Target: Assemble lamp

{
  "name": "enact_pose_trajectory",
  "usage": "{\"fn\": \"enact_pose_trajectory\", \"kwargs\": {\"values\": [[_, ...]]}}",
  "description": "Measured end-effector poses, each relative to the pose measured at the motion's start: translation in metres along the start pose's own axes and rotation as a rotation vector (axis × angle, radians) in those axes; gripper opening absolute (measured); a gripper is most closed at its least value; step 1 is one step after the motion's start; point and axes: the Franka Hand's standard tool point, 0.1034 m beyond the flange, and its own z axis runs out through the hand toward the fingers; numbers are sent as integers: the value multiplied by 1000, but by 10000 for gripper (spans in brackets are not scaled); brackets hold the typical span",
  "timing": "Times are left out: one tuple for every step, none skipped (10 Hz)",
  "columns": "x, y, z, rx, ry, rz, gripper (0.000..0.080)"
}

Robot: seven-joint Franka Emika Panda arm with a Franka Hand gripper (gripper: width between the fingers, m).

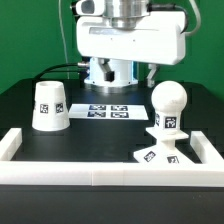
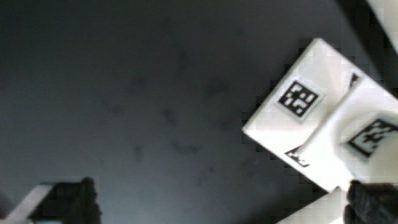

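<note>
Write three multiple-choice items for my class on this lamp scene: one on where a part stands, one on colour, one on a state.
1. Where does the shade stand in the exterior view?
A left
B right
C on the bulb

2. What colour is the table?
A black
B red
C yellow

3. Where is the bulb?
A lying loose on the table
B upright on the base
C inside the shade

Answers: 1 A, it sits alone at the left. 2 A, the surface is dark black. 3 B, its stem stands on the flat base.

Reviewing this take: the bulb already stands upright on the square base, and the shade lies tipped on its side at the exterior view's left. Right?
Not quite. In the exterior view the shade stands upright, not tipped; the bulb does stand on the base.
</note>
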Motion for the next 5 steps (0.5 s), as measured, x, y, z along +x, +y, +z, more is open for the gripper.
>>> {"fn": "enact_pose_trajectory", "kwargs": {"values": [[-7, 23, 1, 7, 24, -35, 699], [-15, 43, 2, 10, 40, -36, 699], [-16, 65, 3, 9, 49, -45, 699], [-16, 83, 5, 6, 45, -50, 699], [-14, 101, 6, 2, 41, -39, 699]]}}
